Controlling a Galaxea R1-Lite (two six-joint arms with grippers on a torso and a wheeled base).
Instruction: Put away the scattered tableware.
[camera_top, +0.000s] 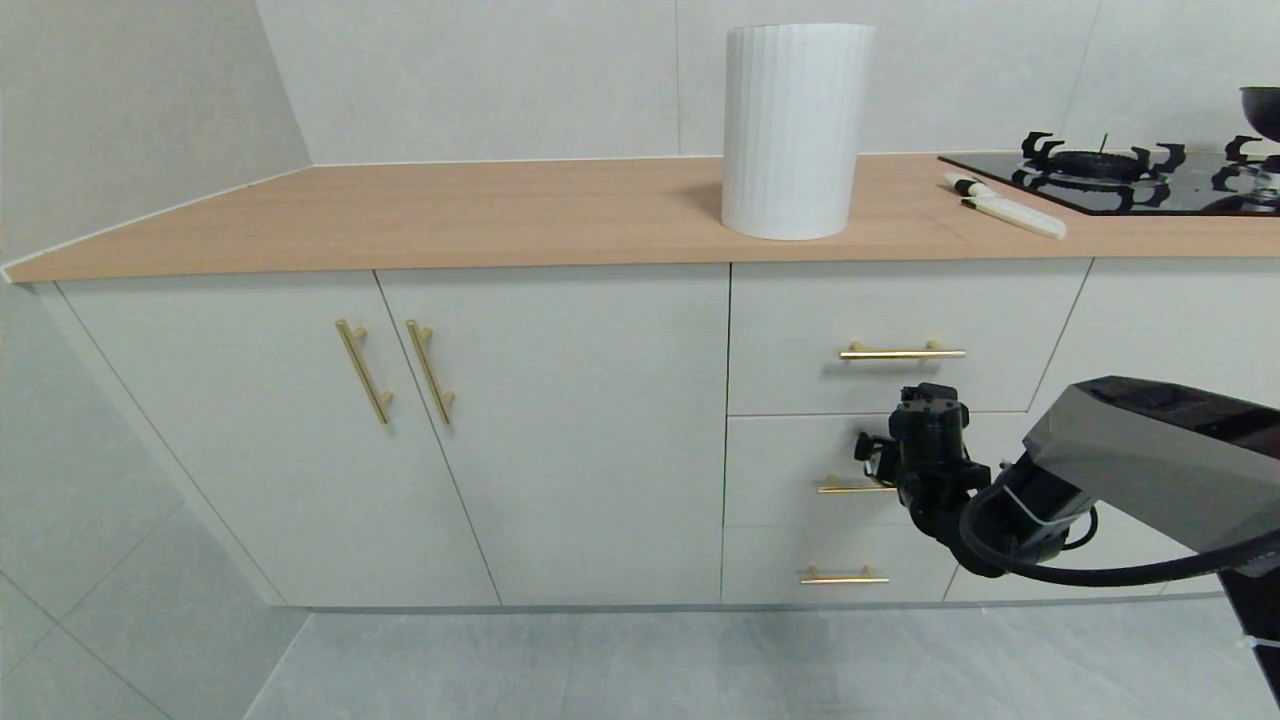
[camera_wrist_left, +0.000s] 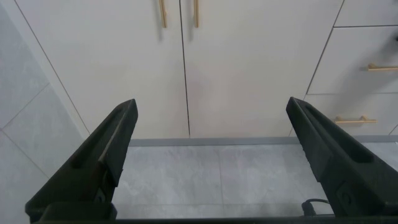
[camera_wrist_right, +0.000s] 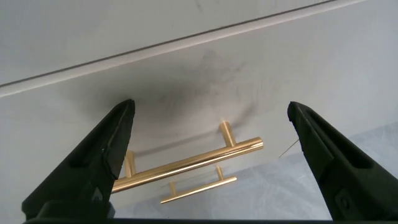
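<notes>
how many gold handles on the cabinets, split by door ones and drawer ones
door handles, upright: 2
drawer handles, level: 3
total: 5

**Counter above, drawers below**

On the countertop a tall container stands near the front edge, right of the middle. Utensils lie between it and the hob at the right end. Below, the right gripper is in front of the middle drawer handle.
</notes>
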